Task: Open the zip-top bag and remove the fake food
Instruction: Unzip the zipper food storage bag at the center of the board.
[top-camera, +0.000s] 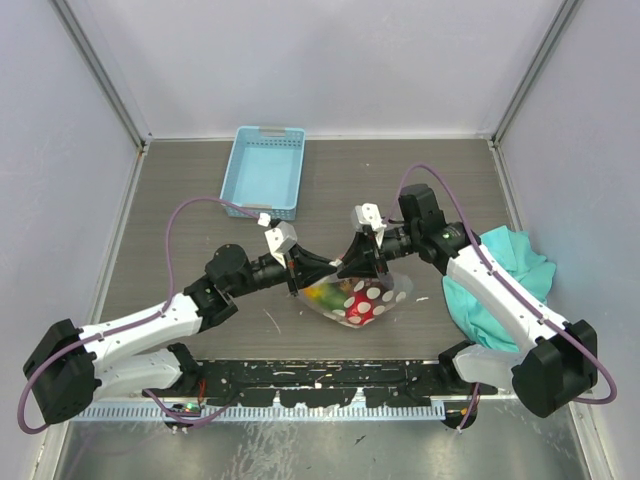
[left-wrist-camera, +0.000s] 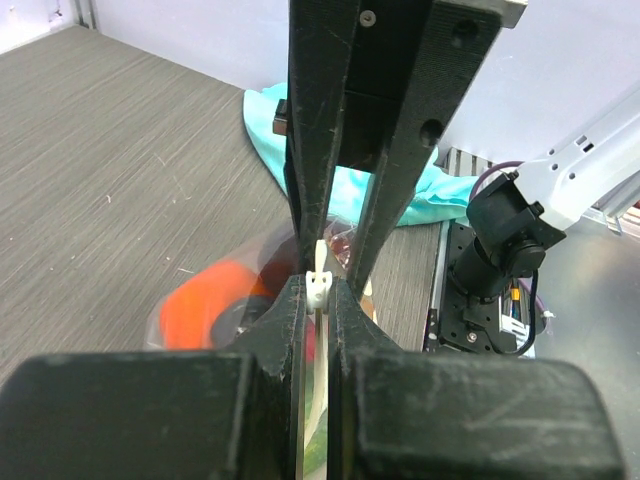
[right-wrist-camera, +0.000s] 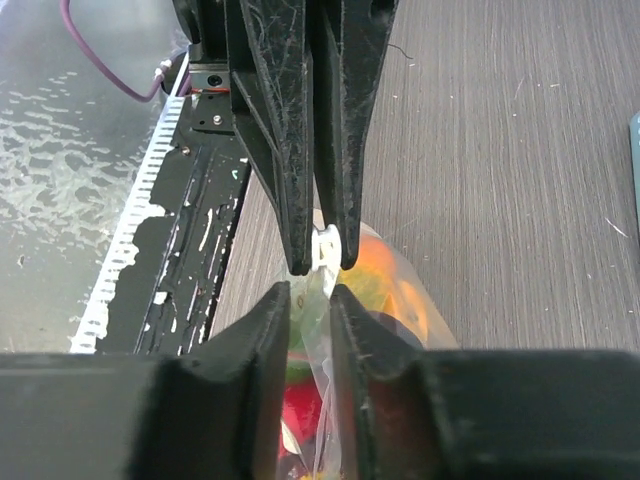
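Zip-top bag (top-camera: 375, 300) (fake food (top-camera: 328, 294) inside) tight in left claw (left-wrist-camera: 318, 305); right claw (right-wrist-camera: 310, 300) grip unclear.

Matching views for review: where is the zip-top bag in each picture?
Top external: zip-top bag at centre.
Left wrist: zip-top bag lower centre-left.
Right wrist: zip-top bag lower centre-right.
Shared landmark: black base rail along the bottom; right and left in the wrist views.

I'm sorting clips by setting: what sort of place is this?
Probably a robot-lab test cell: plain walls enclose a table with a left arm and right arm bolted on, plus staged props: blue basket, zip-top bag of fake food, teal cloth.
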